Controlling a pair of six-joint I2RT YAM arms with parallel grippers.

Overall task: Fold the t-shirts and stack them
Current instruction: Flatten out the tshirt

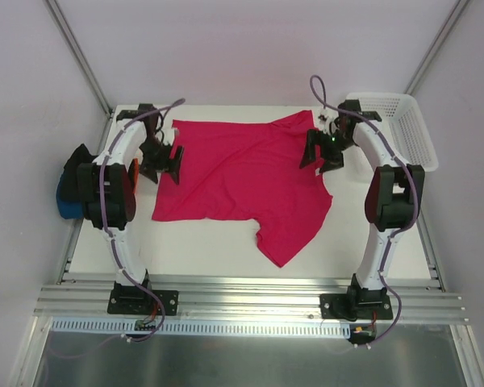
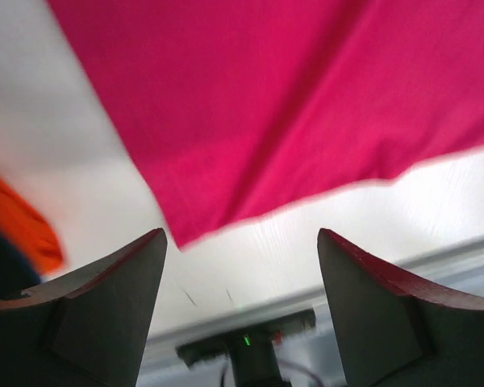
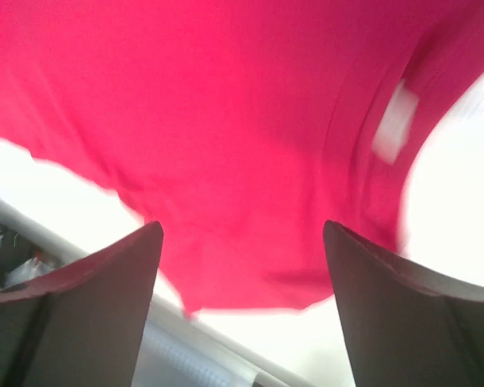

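Note:
A crimson-pink t-shirt [image 1: 242, 181] lies spread on the white table [image 1: 194, 250], with one sleeve trailing toward the near edge. My left gripper [image 1: 164, 169] hovers open just off the shirt's left edge. In the left wrist view a corner of the shirt [image 2: 290, 105] ends just ahead of the empty gap [image 2: 242, 258]. My right gripper [image 1: 320, 159] stands open over the shirt's right side near the collar. The right wrist view shows the shirt [image 3: 226, 121] and its white neck label [image 3: 394, 121] beyond the open gripper [image 3: 242, 250]. Nothing is held.
Blue cloth [image 1: 64, 201] and black cloth [image 1: 79, 157] are piled off the table's left edge. An orange cloth [image 2: 20, 222] shows at the left of the left wrist view. A white mesh basket [image 1: 399, 121] stands at the back right corner.

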